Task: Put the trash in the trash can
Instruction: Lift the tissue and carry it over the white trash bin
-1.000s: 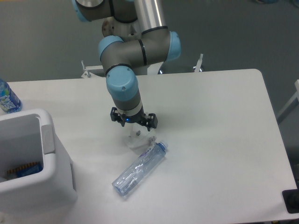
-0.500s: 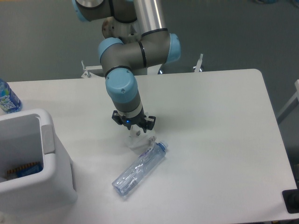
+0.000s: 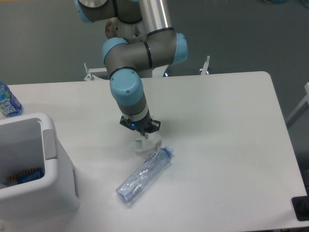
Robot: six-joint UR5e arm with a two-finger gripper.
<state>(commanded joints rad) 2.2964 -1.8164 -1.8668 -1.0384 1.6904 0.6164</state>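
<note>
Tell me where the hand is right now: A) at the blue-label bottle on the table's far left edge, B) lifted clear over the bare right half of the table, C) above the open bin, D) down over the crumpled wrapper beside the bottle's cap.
D: the hand is down at the crumpled white wrapper, right next to the cap end of the crushed clear bottle.

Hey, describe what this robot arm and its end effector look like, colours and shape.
The arm is built of grey cylindrical joints with light blue end caps and a shiny silver tube for its upper link. Its wrist is a grey cylinder under a rounded blue cap. The end effector is small and black, with a tiny blue light on its base.
</note>
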